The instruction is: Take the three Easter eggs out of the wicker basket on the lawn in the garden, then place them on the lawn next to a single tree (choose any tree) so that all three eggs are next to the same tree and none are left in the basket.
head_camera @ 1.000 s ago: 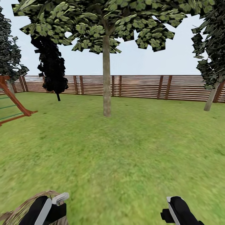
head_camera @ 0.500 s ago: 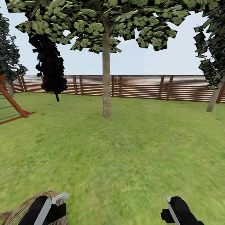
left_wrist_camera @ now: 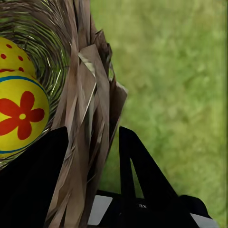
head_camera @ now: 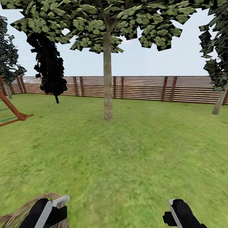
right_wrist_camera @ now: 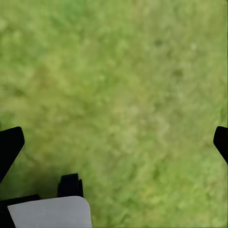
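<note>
My left gripper [left_wrist_camera: 90, 156] is clamped on the wall of the round brown open-weave wicker basket [left_wrist_camera: 88, 109]: one black finger [left_wrist_camera: 33, 175] sits inside the bowl, the other outside, and the frayed weave is pinched between them. In the head view that same basket [head_camera: 19, 213] shows at the lower left corner, tucked against my left gripper [head_camera: 47, 210].

Inside the basket lie the small yellow Easter eggs [left_wrist_camera: 21, 118]. The nearest one bears a red flower mark and a blue band, and it touches the weave just beside my inner finger. Behind it a second yellow egg with red dots [left_wrist_camera: 12, 54] presses against the first. I cannot tell from this close, cropped angle whether a third lies with them.

My right gripper [right_wrist_camera: 114, 142] hangs over bare grass with its two black fingers spread wide apart, nothing between them. From the head camera it sits at the lower right [head_camera: 177, 215].

The wide mottled green lawn [head_camera: 126, 158] stretches ahead. On it, well apart from me and roughly straight ahead, stands the tall tree with a straight grey-brown trunk and broad leafy canopy [head_camera: 108, 79]. To its left is a dark narrow cypress [head_camera: 49, 66]. Behind both runs the brown horizontal-slat wooden fence [head_camera: 142, 88]. A reddish wooden frame [head_camera: 12, 110] shows at the far left edge, and another leaning trunk [head_camera: 219, 103] stands at the far right.
</note>
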{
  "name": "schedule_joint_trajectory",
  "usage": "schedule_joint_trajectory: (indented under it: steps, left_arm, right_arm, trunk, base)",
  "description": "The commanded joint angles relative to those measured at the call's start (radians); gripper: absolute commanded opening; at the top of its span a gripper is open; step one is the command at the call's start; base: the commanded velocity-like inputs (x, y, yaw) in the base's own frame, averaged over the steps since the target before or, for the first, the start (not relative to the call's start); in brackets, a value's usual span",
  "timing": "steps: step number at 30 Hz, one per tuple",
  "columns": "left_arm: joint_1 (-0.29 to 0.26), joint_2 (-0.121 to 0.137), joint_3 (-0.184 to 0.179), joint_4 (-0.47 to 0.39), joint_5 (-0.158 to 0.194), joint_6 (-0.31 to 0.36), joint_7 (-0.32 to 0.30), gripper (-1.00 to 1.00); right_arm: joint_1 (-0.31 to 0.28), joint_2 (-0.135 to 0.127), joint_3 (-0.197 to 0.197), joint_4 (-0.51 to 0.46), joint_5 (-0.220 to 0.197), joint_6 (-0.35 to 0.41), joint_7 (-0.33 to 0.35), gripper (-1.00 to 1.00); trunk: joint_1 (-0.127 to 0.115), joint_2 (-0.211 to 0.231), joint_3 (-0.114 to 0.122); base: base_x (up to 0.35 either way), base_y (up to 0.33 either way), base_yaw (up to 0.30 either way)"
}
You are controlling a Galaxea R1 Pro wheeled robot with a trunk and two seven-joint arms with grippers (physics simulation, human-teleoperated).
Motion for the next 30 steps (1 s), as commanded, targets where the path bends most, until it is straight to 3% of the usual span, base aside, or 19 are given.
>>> schedule_joint_trajectory:
  steps: [1,30]
  left_arm:
    - [-0.001,0.0,0.0,-0.001,0.003,0.004,0.01,-1.0]
    - [-0.001,0.0,0.0,-0.001,0.003,0.004,0.01,-1.0]
  right_arm:
    - [-0.001,0.0,0.0,-0.001,0.003,0.004,0.001,1.0]
    - [-0.001,0.0,-0.001,-0.002,0.003,0.004,0.001,1.0]
  trunk:
    - [0.001,-0.001,-0.001]
    - [0.001,-0.001,-0.001]
  base:
    - [0.341,0.0,0.0]
    - [0.341,0.0,-0.015]
